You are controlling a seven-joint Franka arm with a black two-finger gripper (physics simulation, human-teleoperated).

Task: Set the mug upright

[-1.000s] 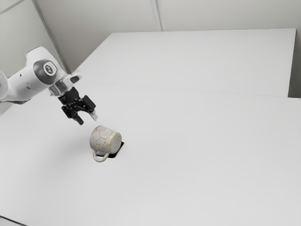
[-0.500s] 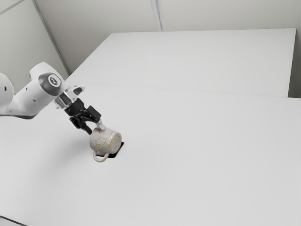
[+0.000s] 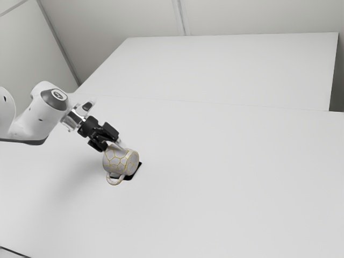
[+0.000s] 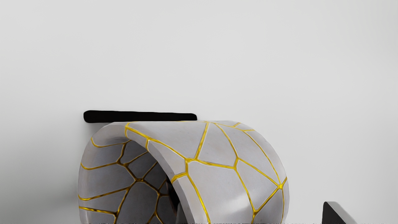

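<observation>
My gripper point(image 3: 114, 149) is at the upper side of the mug point(image 3: 121, 161), its fingers apart. The mug, pale with gold lines, lies on its side, its handle point(image 3: 113, 180) toward the bottom of the exterior view. In the wrist view the gripper point(image 4: 255, 214) is open over the mug point(image 4: 217, 155), whose mouth shows. One fingertip point(image 4: 335, 214) stands beyond the base end with a gap; something dark, perhaps the other fingertip, is partly hidden in the mouth.
A thin black flat object point(image 3: 137, 171) lies under or against the mug; its edge point(image 4: 140, 116) runs alongside the mug in the wrist view. A dark edge point(image 3: 13, 251) crosses the exterior view's lower left corner of the white table point(image 3: 215, 177).
My gripper has come down and toward the exterior view's right, from above the mug to its upper side. The mug has not visibly moved.
</observation>
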